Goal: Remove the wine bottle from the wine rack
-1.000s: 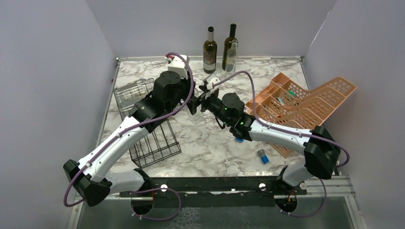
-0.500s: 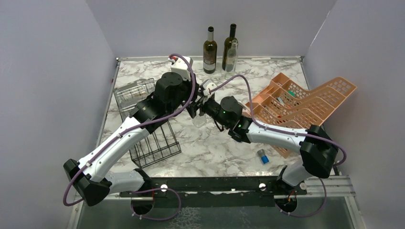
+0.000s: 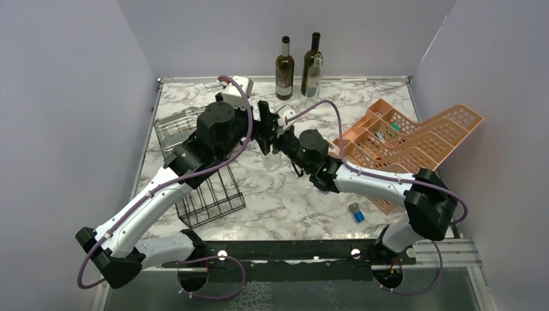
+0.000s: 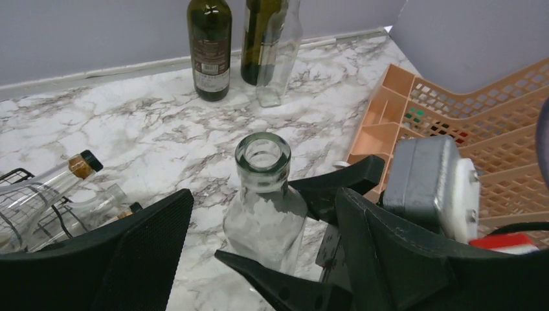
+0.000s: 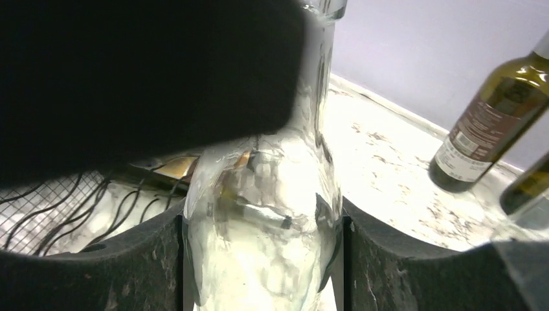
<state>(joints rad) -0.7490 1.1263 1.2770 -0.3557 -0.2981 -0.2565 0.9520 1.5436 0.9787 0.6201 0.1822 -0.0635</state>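
The right fingers are clamping the body of the clear wine bottle from both sides, holding it upright near the middle of the tabletop, slightly toward the far edge. Whether its base is touching the marble is hard to tell. The left fingers are spreading wide on either side of the bottle's neck, touching nothing. The bottle is sitting clear of the black wine rack, which is standing toward the left edge. An orange organizer is lying by the right edge.
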